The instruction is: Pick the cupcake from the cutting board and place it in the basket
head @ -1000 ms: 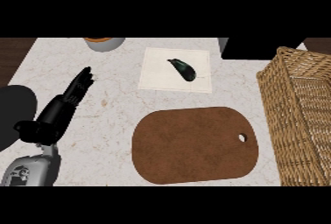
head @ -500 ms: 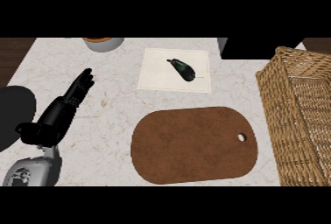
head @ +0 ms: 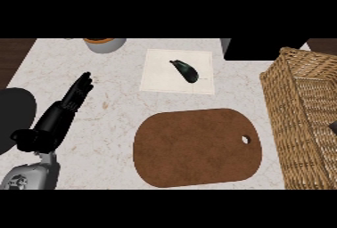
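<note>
- At centre, slightly toward 5 o'clock, I see the brown cutting board [head: 197, 147] lying flat on the marble counter [head: 118, 71]; its top is bare, with a small hole near its 3 o'clock edge.
- At 3 o'clock stands the wicker basket [head: 289, 111], cut off by the view's right edge. Over it I can make out only a small dark shape against the right edge; I cannot tell what that is.
- I cannot locate the cupcake anywhere in the head view: it is not on the board, and the basket's interior shows only in part.
- At 12 o'clock lies a white mat [head: 164, 80] carrying a dark, elongated object [head: 186, 71], tilted on the diagonal.
- At 11 o'clock, touching the top edge, sits a grey bowl [head: 108, 45] with an orange rim.
- At 9 o'clock, my left hand [head: 72, 98] extends over the counter, fingers straight and together, pointing toward 12 o'clock, holding nothing.
- As for my right hand, I cannot tell whether the small dark bit at the right edge, over the basket, is part of it.
</note>
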### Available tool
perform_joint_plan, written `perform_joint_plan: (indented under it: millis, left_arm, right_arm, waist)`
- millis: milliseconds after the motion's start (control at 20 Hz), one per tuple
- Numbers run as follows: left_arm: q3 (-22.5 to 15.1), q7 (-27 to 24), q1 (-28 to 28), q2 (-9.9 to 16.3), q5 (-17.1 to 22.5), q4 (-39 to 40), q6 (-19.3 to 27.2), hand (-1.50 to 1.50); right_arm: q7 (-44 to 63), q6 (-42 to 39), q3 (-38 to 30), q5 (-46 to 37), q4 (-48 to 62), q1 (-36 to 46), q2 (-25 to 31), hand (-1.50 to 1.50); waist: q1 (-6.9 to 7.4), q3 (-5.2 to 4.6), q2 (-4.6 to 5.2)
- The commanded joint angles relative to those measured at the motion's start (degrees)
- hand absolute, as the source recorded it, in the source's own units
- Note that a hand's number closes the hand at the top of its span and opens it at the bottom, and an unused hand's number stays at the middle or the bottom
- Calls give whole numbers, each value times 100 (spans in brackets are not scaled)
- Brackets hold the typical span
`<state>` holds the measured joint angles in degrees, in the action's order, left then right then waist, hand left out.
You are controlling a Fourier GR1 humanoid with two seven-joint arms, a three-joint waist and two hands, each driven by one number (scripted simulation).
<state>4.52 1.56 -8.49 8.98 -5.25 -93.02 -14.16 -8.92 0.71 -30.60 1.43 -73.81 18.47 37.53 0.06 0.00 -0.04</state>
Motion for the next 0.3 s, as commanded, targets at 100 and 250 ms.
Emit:
perform_joint_plan:
  millis: [100,250]
  left_arm:
    - [132,-239,63,97,76,246,-124,0]
    - [104,-174,-239,-21,24,433,18,0]
  right_arm:
    - [559,-288,-626,845,461,395,287,-150]
    - [816,-956,-1003,1283,763,-22,693,-150]
  waist:
    - [0,-1,5]
    - [-57,0,4]
